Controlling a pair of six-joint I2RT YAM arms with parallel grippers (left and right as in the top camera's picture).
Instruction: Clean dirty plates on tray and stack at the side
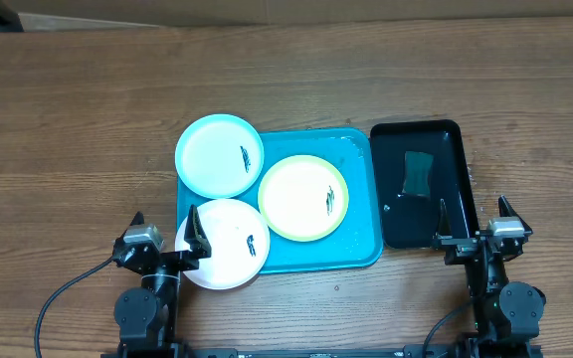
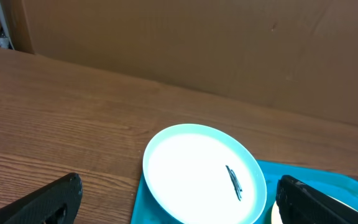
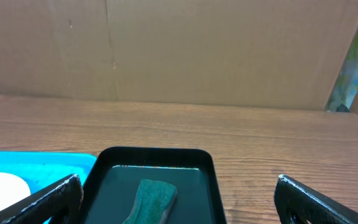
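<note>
Left end effector (image 1: 165, 225) gapes at the white plate (image 1: 229, 251)'s left rim.

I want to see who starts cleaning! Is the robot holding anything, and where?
Nothing is held. The left gripper and right gripper are both open and empty; the sponge lies untouched in the black tray.

Showed grained matt wood in the tabletop (image 1: 68, 89), glossy plastic in the black tray (image 1: 391, 159), smooth plastic in the plates (image 1: 212, 159) and turquoise tray (image 1: 316, 254).
</note>
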